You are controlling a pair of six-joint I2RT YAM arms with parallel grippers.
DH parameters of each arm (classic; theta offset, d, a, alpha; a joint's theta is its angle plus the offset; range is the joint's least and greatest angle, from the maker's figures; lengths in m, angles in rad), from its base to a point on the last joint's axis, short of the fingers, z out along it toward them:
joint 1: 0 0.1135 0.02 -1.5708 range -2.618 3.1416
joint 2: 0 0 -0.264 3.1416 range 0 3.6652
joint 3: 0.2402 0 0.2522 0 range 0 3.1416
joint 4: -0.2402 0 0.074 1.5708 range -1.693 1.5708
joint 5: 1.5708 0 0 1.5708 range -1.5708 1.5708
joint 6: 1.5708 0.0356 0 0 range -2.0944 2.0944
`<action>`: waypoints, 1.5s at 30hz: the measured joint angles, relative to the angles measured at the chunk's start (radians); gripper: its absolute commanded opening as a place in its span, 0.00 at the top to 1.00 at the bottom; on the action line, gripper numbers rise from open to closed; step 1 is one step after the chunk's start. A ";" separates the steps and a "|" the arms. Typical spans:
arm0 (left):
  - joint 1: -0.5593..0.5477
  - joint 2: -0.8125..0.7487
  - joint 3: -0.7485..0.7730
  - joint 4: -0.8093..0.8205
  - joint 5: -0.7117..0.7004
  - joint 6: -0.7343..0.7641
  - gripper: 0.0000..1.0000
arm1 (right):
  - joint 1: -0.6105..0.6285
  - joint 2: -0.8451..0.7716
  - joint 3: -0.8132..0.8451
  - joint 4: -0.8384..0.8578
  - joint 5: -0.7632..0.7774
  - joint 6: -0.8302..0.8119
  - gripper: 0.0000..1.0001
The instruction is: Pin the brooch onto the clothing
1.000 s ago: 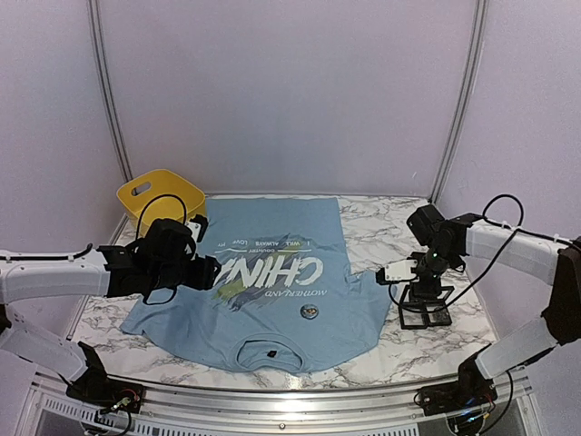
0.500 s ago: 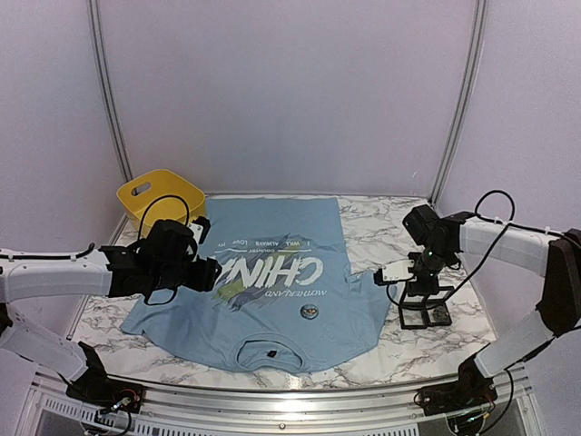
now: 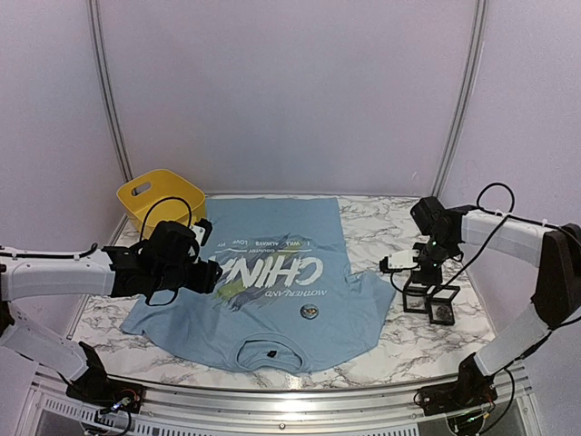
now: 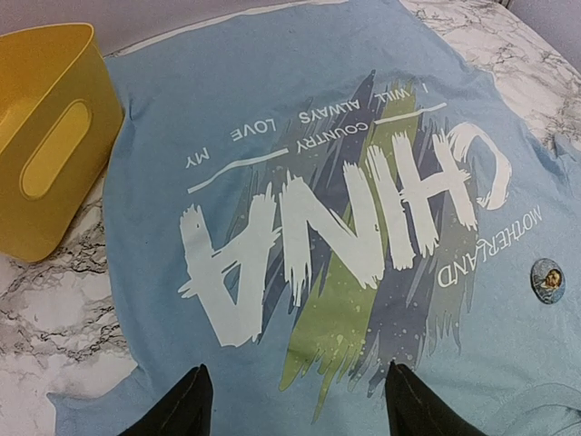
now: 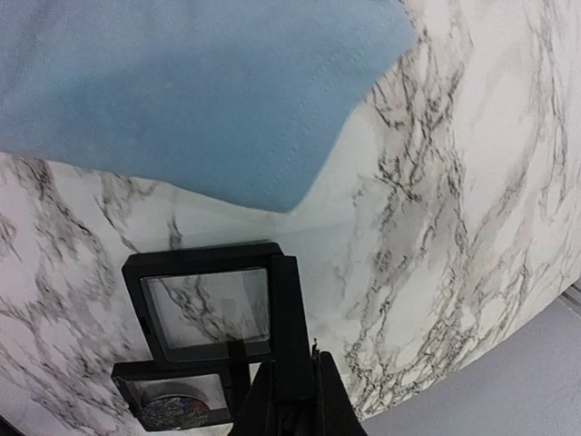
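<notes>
The clothing, a light blue T-shirt [image 3: 272, 331] with white "CHINA" lettering, lies flat on the marble table [image 3: 386, 227]. A small round brooch [image 3: 310, 312] rests on the shirt near its lower right; the left wrist view shows this brooch [image 4: 547, 280] too. My left gripper [image 3: 204, 272] hovers open over the shirt's left side, nothing between its fingers [image 4: 191, 400]. My right gripper [image 3: 420, 277] is right of the shirt, shut on the frame edge of a black display case [image 5: 204, 309]. A second black case beside it holds a round dark piece [image 5: 172, 411].
A yellow basket [image 3: 159, 195] stands at the back left, touching the shirt's corner. The shirt's right sleeve [image 5: 182, 91] ends just short of the case [image 3: 431, 300]. Bare marble [image 5: 436, 227] lies beyond the case; a rail runs along the table's near edge.
The right gripper has closed on the case's frame, and the case has moved a little back, away from the second case. The left arm has hardly moved.
</notes>
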 measured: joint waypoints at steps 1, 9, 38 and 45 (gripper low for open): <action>0.000 0.000 0.000 0.000 0.000 0.000 0.33 | -0.023 0.003 0.006 0.007 0.005 -0.005 0.95; 0.000 0.013 0.005 0.000 0.000 0.000 0.33 | -0.163 0.107 0.095 0.119 0.021 -0.059 0.95; 0.000 0.039 0.027 -0.002 0.000 0.011 0.33 | -0.275 0.235 0.314 0.249 -0.145 0.011 0.36; 0.000 0.039 0.028 -0.002 0.000 0.010 0.33 | -0.275 -0.142 0.191 0.599 -0.184 0.695 0.38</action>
